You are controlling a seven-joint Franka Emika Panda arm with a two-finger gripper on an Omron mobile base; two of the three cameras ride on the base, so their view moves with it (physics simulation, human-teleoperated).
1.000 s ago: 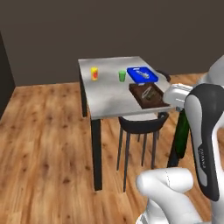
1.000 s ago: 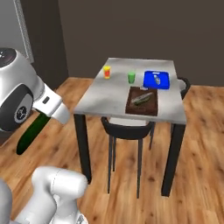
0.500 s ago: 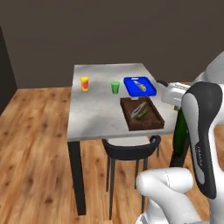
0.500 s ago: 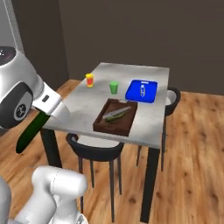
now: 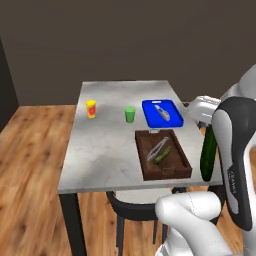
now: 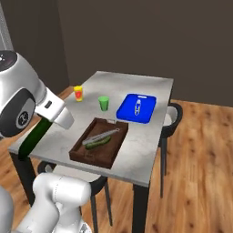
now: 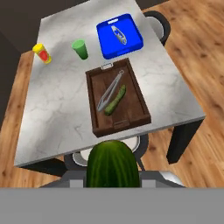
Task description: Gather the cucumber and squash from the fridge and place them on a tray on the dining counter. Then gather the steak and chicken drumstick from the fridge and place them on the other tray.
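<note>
My gripper (image 6: 46,122) is shut on a long dark green squash (image 5: 208,153) that hangs down beside the arm, level with the dining counter's (image 5: 102,150) near right corner. Its striped end (image 7: 113,163) rises at the bottom of the hand view. On the counter lies the brown wooden tray (image 7: 138,104) with a small green cucumber (image 7: 115,100) and silver tongs (image 7: 110,90) in it. Behind it sits the blue other tray (image 7: 133,39), holding a silver utensil (image 7: 119,34). The fridge, steak and chicken drumstick are out of view.
A yellow cup (image 5: 91,108) and a green cup (image 5: 130,114) stand on the counter's far half. One dark chair (image 5: 132,207) is tucked under the near edge, another (image 6: 172,119) at the right side. Wooden floor surrounds the counter.
The whole picture has shifted as the base drove: the counter now lies nearer and more squarely ahead. The squash stays in the gripper.
</note>
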